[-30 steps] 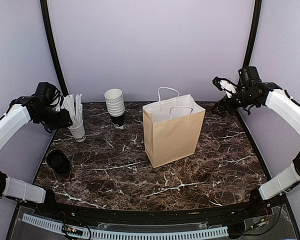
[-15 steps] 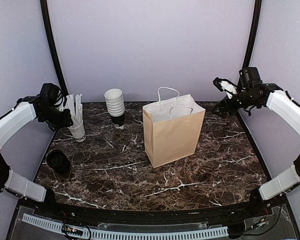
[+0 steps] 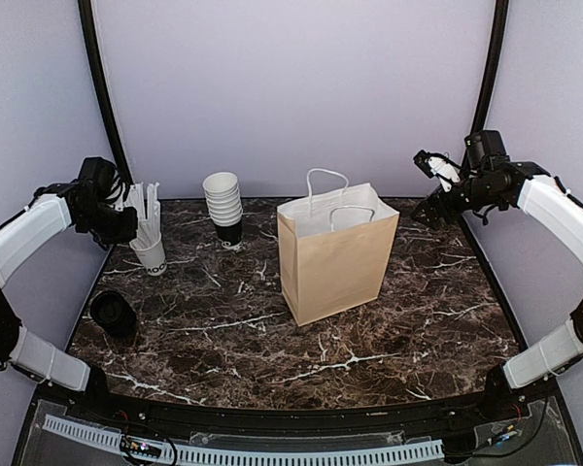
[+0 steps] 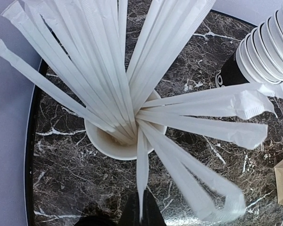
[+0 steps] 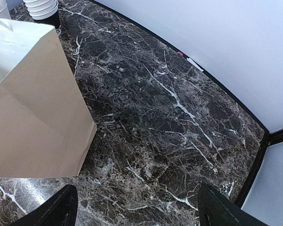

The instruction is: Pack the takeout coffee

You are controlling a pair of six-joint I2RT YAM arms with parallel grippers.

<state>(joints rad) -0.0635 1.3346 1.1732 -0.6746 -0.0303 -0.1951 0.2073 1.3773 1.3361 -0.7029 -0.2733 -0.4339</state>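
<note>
Currently I see one black-lidded coffee cup (image 3: pixel 114 313) standing alone at the marble table's (image 3: pixel 418 311) left edge, at about 8 o'clock from the brown paper bag (image 3: pixel 335 262), which stands upright and open mid-table. At the bag's 10 o'clock sits a white cup (image 3: pixel 152 254) full of wrapped straws. My left gripper (image 4: pixel 141 214) is clenched above it, pinching one wrapped straw (image 4: pixel 141 165) by its tip. A stack of lidless cups (image 3: pixel 223 202) stands at 11 o'clock. My right gripper (image 5: pixel 137 197) hangs released over the far right corner, at 2 o'clock.
</note>
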